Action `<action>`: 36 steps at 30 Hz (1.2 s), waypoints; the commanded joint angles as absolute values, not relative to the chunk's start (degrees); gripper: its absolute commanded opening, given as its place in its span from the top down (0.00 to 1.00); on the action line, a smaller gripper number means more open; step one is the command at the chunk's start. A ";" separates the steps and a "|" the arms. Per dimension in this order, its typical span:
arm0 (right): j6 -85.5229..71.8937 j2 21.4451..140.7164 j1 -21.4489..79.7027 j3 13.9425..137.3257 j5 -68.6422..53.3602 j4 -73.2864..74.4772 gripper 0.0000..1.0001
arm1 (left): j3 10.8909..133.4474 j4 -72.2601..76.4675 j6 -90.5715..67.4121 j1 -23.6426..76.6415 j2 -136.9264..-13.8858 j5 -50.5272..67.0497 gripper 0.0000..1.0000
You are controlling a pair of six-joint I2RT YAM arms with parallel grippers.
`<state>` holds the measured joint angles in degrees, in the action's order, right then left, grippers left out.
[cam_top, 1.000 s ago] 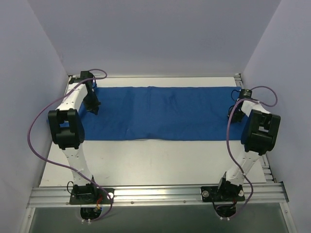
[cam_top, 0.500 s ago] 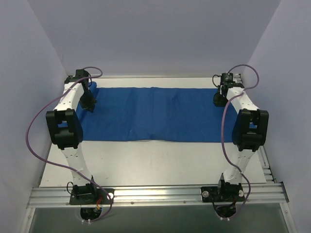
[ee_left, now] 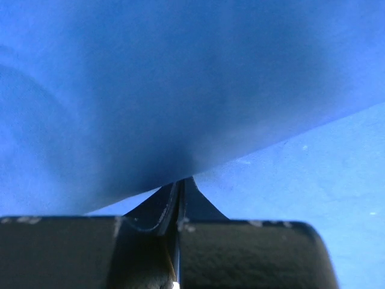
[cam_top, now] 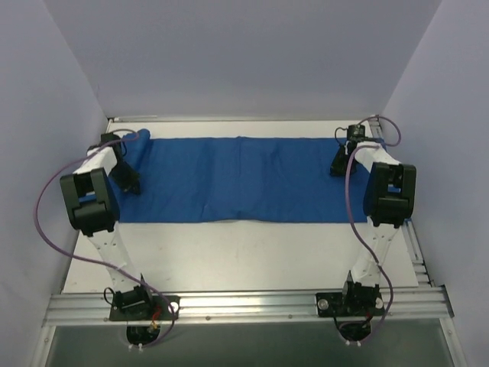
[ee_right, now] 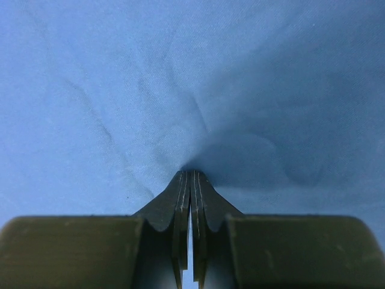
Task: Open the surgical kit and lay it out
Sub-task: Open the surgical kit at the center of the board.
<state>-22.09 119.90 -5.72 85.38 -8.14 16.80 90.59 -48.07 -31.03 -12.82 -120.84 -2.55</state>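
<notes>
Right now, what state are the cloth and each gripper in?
blue cloth wrap: spread in a long wrinkled band, pinched near the left end
left gripper: shut on the cloth's left end
right gripper: shut, resting on the cloth near its right end

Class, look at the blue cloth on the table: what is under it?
Nothing under it shows: the blue cloth covers its whole patch of the white table, so anything beneath is hidden. The left gripper pinches its left end; the right gripper only rests on it.

A white table [cam_top: 252, 260] sits between pale lavender walls [cam_top: 244, 53], an aluminium rail [cam_top: 244, 307] in front.
</notes>
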 commanded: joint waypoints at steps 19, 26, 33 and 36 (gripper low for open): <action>-20.83 126.74 -5.36 85.96 -12.22 22.50 1.00 | 99.03 -46.40 -27.78 -11.78 -119.77 1.57 0.98; -20.57 126.39 -6.41 82.62 -11.34 21.71 1.00 | 113.39 -57.13 -28.13 -12.39 -138.60 4.31 0.98; -18.20 124.90 -11.42 79.98 -6.16 23.29 1.00 | 111.88 -55.80 -28.74 -14.24 -138.25 4.57 0.98; -17.84 123.49 -11.34 80.33 -8.61 22.50 1.00 | 113.29 -56.60 -28.48 -14.94 -137.90 4.92 0.98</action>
<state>-21.32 120.68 -9.39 84.33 -15.27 12.36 113.49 -49.15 -29.63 -13.98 -135.13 7.16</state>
